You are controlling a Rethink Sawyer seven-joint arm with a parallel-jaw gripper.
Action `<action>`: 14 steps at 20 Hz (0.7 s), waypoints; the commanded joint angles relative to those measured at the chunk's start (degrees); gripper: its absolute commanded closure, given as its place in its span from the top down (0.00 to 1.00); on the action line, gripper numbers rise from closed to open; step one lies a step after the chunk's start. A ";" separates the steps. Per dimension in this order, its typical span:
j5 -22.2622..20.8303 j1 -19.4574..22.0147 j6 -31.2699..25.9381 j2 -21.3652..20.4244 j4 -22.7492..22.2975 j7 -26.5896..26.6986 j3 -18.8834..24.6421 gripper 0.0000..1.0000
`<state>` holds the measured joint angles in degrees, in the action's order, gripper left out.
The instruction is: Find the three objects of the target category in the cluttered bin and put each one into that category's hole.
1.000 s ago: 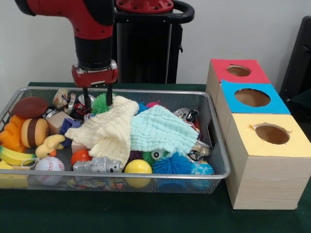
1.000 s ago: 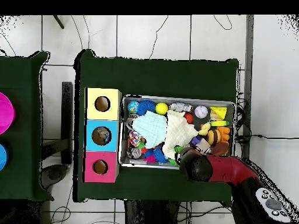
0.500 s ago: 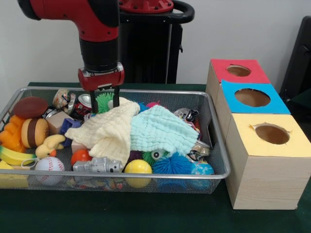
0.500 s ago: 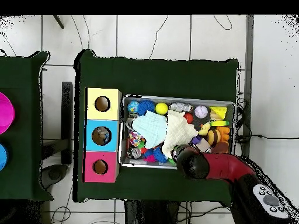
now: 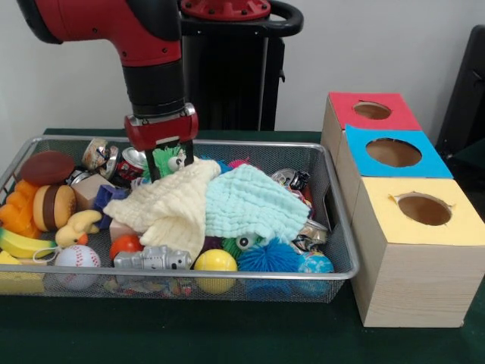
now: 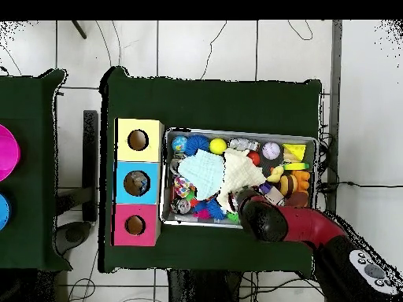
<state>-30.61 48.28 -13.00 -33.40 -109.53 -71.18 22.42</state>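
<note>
- Since the earlier front picture, the gripper (image 5: 168,161) has moved slightly right and now hangs at the far side of the bin (image 5: 333,227), over the yellow cloth (image 5: 168,203) edge and a green spiky ball (image 5: 162,158). Its fingers reach down around the ball, but I cannot tell if they grasp it.
- I judge the search step is in hand; next the arm must keep moving right among the toys, pushing the cloth.
- No readable writing shows.
- From overhead, the arm (image 6: 271,222) covers the bin's (image 6: 236,134) near edge; the hole (image 6: 134,225) lies well apart.
</note>
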 commanded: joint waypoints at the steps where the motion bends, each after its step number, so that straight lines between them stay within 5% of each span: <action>1: -4.16 2.02 4.39 1.69 -1.98 -1.63 8.28 1.00; 14: -7.20 2.75 7.33 1.02 -2.37 -3.45 10.06 1.00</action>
<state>-34.16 50.65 -10.73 -33.27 -111.69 -71.18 27.58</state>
